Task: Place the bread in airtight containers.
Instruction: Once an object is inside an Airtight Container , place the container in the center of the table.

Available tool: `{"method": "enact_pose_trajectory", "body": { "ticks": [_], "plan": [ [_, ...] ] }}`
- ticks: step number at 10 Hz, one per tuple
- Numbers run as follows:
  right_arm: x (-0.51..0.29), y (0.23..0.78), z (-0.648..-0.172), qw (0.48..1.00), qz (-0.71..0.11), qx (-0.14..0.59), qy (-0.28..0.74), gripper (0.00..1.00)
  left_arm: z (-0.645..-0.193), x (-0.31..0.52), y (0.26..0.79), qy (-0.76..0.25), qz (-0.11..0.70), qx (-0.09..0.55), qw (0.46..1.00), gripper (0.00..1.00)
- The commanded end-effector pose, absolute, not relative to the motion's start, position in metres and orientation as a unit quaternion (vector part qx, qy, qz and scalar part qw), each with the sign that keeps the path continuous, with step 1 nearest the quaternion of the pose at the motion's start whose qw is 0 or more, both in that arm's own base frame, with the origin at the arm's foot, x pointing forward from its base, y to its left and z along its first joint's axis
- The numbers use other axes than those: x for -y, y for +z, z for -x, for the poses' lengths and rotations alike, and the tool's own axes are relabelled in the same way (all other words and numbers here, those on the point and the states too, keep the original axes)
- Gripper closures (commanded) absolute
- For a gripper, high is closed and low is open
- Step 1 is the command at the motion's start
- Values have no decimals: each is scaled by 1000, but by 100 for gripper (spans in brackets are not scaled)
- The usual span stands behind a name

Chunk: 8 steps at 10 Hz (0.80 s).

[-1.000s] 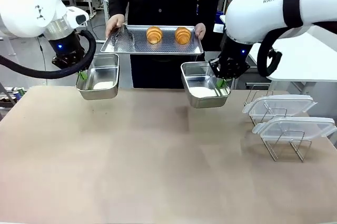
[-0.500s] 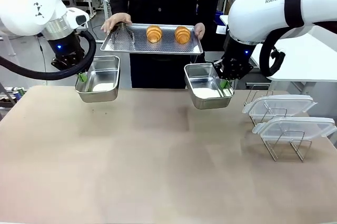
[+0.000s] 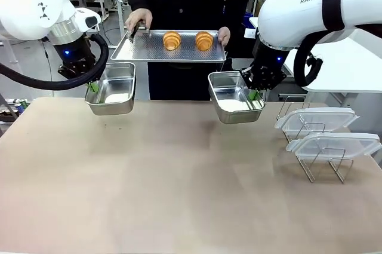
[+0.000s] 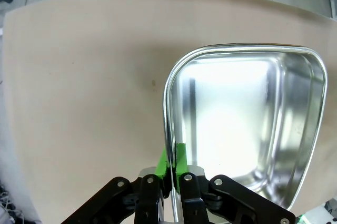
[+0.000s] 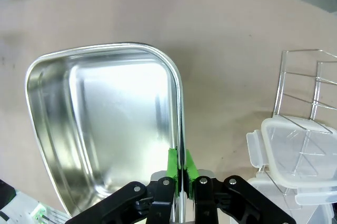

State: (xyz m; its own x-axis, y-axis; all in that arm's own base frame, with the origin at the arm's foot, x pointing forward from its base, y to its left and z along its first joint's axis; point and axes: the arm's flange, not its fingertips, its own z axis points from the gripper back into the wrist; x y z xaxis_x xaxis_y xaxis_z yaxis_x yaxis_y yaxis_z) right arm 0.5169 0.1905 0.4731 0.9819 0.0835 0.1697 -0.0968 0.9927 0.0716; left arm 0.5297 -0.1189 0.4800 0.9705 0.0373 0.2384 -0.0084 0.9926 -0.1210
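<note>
Left gripper (image 3: 92, 87) is clamped on the left rim of the left tub (image 3: 113, 91), over the table's far left. Right gripper (image 3: 255, 94) is clamped on the right rim of the right tub (image 3: 233, 97), far centre. The left roll (image 3: 172, 40) and right roll (image 3: 204, 40) lie on a tray (image 3: 179, 55) that a person holds beyond the tubs.

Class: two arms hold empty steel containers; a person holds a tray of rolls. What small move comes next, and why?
Probably hold both containers level and steady. The left tool grips the left container's rim, the right tool the right container's; both rolls lie on the tray, and the person's hand is at the tongs.
</note>
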Motion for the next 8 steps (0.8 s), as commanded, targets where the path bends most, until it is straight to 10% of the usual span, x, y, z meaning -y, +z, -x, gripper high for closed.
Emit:
{"method": "enact_pose_trajectory", "body": {
  "ticks": [1, 8],
  "plan": [
    [-190, 479, -516, 994, -42, 90, 43, 100, -530, 118, 484, 14, 58, 129, 990, 100],
    [-190, 479, -516, 994, -42, 90, 43, 100, -530, 118, 484, 14, 58, 129, 990, 100]
  ]
}}
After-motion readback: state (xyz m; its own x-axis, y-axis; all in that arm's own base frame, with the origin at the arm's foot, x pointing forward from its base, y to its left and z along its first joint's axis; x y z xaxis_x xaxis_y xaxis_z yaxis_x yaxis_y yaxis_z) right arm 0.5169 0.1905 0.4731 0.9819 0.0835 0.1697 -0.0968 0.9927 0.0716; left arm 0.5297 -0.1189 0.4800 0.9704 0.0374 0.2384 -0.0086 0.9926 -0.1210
